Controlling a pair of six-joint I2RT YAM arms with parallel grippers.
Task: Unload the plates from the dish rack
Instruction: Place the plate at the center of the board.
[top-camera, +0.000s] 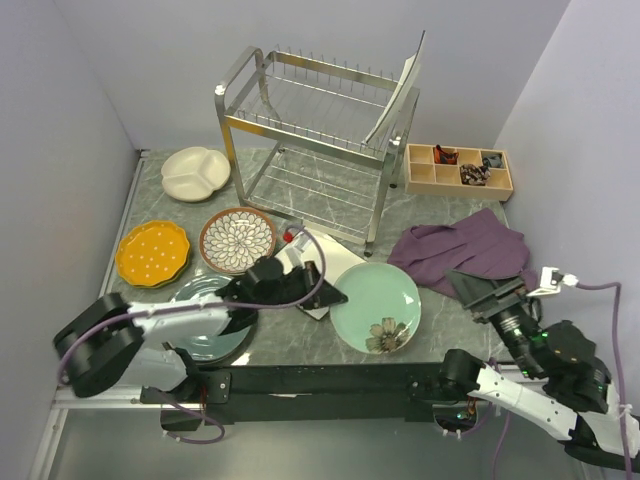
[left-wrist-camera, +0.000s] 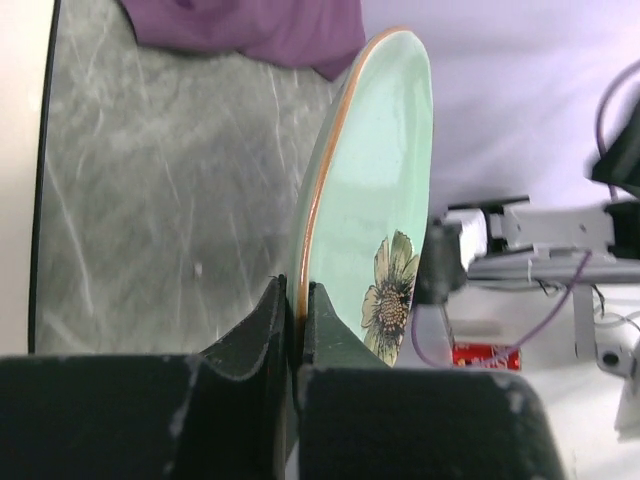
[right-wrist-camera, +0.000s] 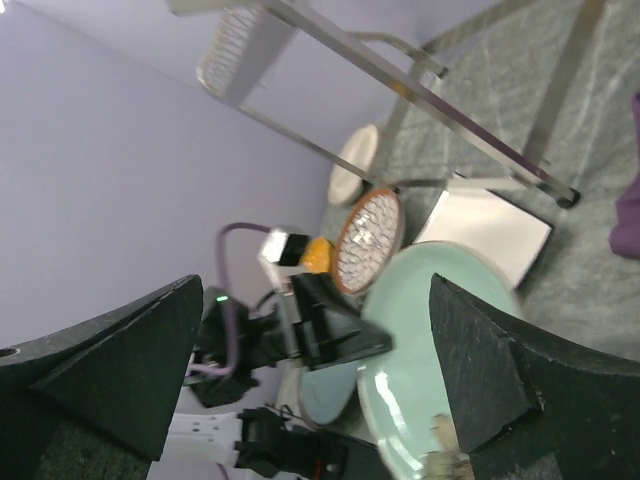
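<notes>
The left gripper (top-camera: 335, 296) is shut tight on the left edge of the green plate (top-camera: 375, 300). In the left wrist view its two dark fingers (left-wrist-camera: 268, 325) pinch the plate's thin orange rim between them. The plate has a brown flower painted on it. It is held over the front of the table, in front of the dish rack (top-camera: 315, 120), tilted and with its gripped edge lifted.

The right gripper (top-camera: 470, 285) is wide open and holds nothing. It hangs near the right side of the green plate, just over the edge of the purple cloth (top-camera: 465, 245).

One pale plate (top-camera: 402, 92) is in the rack – it leans at the right end of the top shelf.

The other plates are out on the table. A white square plate (top-camera: 322, 255) lies just beside the green one, on its left. A brown plate with petals (top-camera: 237, 240) and an orange plate with dots (top-camera: 152, 252) lie side by side. A cream plate with parts (top-camera: 195, 172) is behind them, left of the rack. A grey-blue plate (top-camera: 205, 335) is partly hidden under the left arm.

A wooden tray (top-camera: 458, 182) with small things in it sits to the right of the rack.
</notes>
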